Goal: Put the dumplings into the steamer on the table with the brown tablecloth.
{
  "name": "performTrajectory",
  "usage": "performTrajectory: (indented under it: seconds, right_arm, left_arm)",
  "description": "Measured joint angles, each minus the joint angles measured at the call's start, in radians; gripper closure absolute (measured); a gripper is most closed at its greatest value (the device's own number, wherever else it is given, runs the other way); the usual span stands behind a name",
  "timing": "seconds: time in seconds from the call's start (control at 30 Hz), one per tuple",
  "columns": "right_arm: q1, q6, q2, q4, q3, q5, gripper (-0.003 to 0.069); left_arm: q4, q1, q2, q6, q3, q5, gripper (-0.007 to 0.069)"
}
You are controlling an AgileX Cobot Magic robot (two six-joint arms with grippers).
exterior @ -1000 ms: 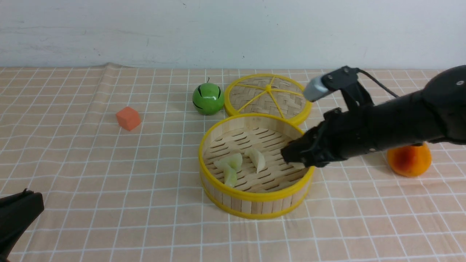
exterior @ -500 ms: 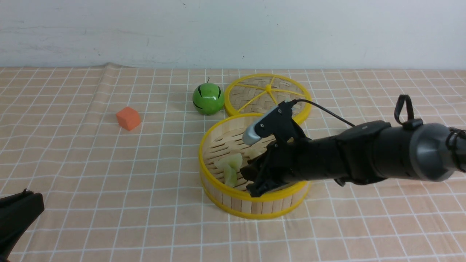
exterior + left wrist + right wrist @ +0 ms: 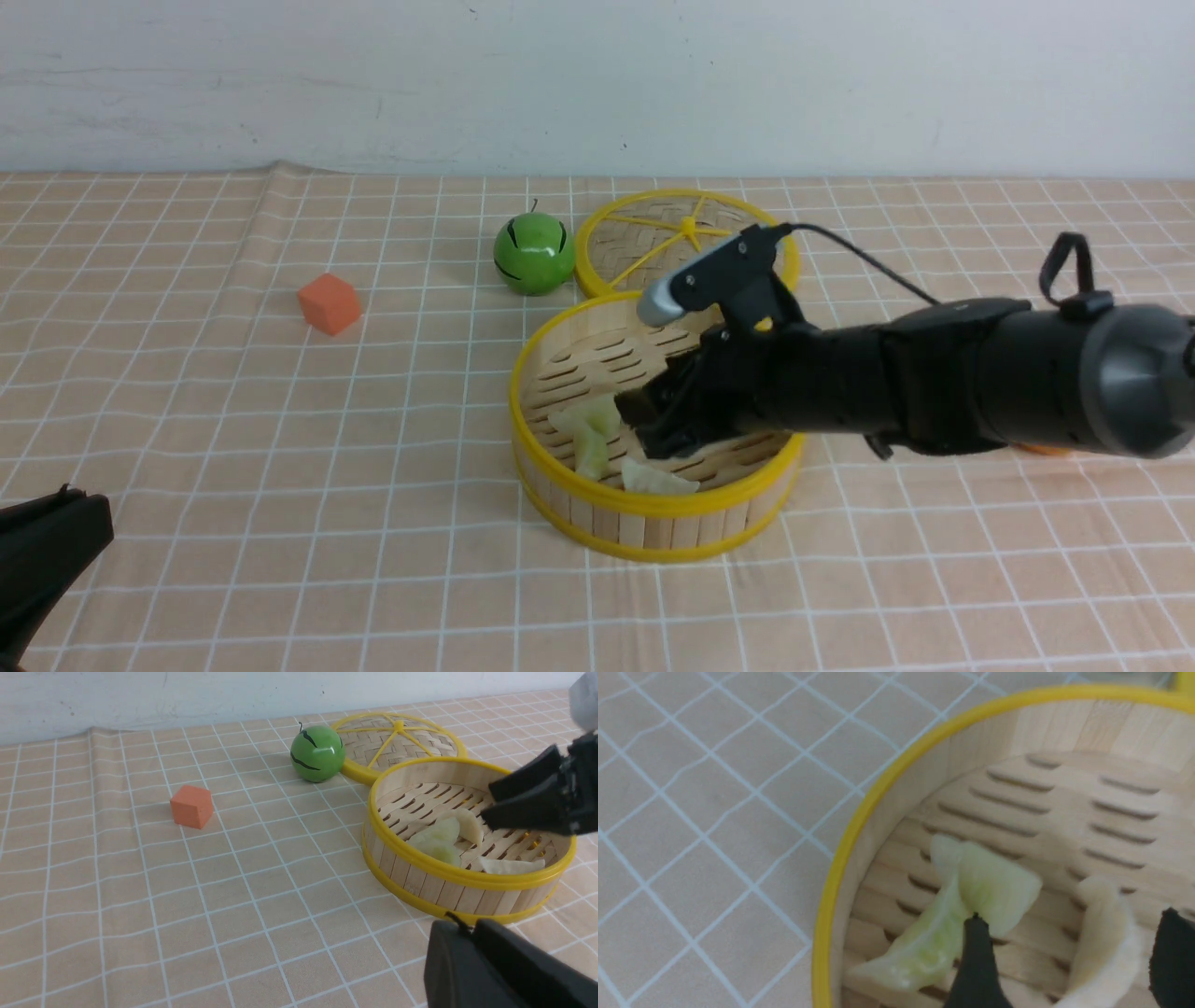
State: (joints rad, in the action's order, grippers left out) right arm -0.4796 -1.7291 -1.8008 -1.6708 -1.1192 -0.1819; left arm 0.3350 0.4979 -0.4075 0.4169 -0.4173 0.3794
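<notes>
Four dumplings [image 3: 439, 835] lay inside the steamer [image 3: 420, 882] on the brown tablecloth [image 3: 140, 882], so we judged the placing step nearly done. The right gripper [image 3: 644, 427] hung low over them, jaws apart, gripping nothing; next it needed to lift clear without knocking the steamer. The front view hid one cream dumpling that the left wrist view showed. The left gripper [image 3: 467, 933] was closed.
</notes>
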Motion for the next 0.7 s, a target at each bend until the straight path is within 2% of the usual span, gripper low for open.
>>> performTrajectory:
  seconds: [0.03,0.13,0.2,0.23,0.3,0.4,0.53,0.63,0.7]
  right_arm:
    - [0.000,0.000,0.008,0.000,0.000,0.004,0.0200]
    - [0.000,0.010,0.197,0.000,0.000,0.037,0.0288]
    - [0.000,0.038,0.315,-0.002,0.008,0.031,0.0379]
    - [0.000,0.045,0.339,-0.002,0.011,0.027,0.0389]
    - [0.000,0.095,0.472,0.014,0.054,-0.034,0.0535]
    - [0.000,0.191,0.567,0.131,0.131,-0.181,0.0659]
    - [0.000,0.406,0.601,0.372,0.213,-0.448,0.0678]
    - [0.000,0.675,0.592,0.613,0.247,-0.701,0.0678]
    - [0.000,0.769,0.586,0.728,0.249,-0.803,0.0677]
  left_arm:
    - [0.000,0.000,0.000,0.000,0.000,0.000,0.0578]
    - [0.000,0.000,0.000,0.000,0.000,-0.004,0.0576]
    - [0.000,0.000,0.000,0.000,0.000,-0.004,0.0575]
    - [0.000,0.000,0.000,0.000,0.000,-0.004,0.0575]
    - [0.000,0.000,0.000,0.000,0.000,-0.005,0.0573]
    - [0.000,0.000,0.000,0.000,0.000,-0.006,0.0570]
    - [0.000,0.000,0.000,0.000,0.000,-0.007,0.0568]
    - [0.000,0.000,0.000,0.000,0.000,-0.008,0.0568]
    - [0.000,0.000,0.000,0.000,0.000,-0.008,0.0568]
